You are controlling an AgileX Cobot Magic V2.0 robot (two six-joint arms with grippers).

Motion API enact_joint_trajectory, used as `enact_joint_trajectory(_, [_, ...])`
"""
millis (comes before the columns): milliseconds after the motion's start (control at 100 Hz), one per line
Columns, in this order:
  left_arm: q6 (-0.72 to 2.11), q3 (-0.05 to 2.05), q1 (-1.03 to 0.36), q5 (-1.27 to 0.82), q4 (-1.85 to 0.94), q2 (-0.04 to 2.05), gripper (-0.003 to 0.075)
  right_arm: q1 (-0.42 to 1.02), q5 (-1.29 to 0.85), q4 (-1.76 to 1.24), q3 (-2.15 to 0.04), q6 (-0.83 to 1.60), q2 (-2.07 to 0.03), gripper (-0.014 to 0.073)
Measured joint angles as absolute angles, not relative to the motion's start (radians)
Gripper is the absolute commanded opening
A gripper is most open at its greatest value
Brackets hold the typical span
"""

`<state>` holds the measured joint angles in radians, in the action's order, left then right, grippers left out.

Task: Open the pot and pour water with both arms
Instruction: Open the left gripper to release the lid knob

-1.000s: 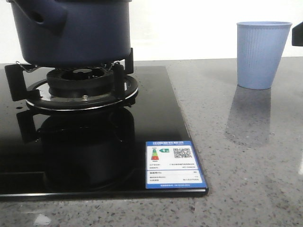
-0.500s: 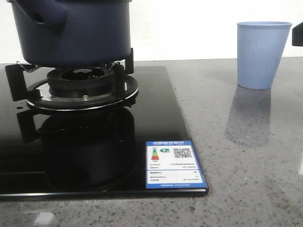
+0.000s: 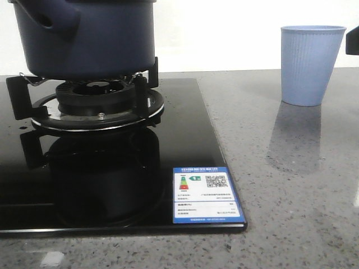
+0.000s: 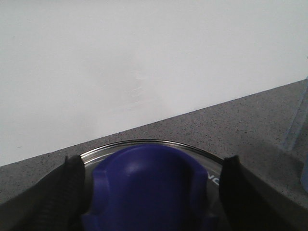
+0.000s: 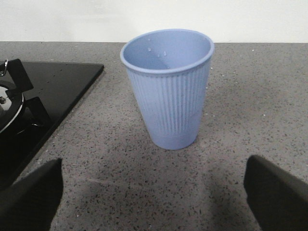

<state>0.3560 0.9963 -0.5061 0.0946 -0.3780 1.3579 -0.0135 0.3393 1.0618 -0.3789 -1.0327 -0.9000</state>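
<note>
The dark navy pot stands on the gas burner at the far left, with its stubby handle facing forward-left. Its top is cut off in the front view. In the left wrist view, my left gripper is open astride the blue lid knob, with one finger on each side and a thin gap showing. The glass lid's metal rim shows behind. The light blue ribbed cup stands upright on the counter. My right gripper is open and empty, a short way before the cup.
The black glass hob carries a blue energy label at its front right corner. Grey speckled counter lies between hob and cup. A white wall stands behind. A dark shape shows at the right edge beside the cup.
</note>
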Motion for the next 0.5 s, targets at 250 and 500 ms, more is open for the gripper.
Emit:
enact_joint_trajectory(250, [0.356, 0.996, -0.506, 0.093, -0.378, 1.297, 0.0567, -0.014, 0.339, 1.062, -0.379, -1.034, -0.9, 0.0664])
enact_joint_trajectory(500, [0.356, 0.998, -0.428, 0.017, -0.378, 1.087, 0.0485, -0.014, 0.366, 1.062, -0.379, -1.034, -0.85, 0.061])
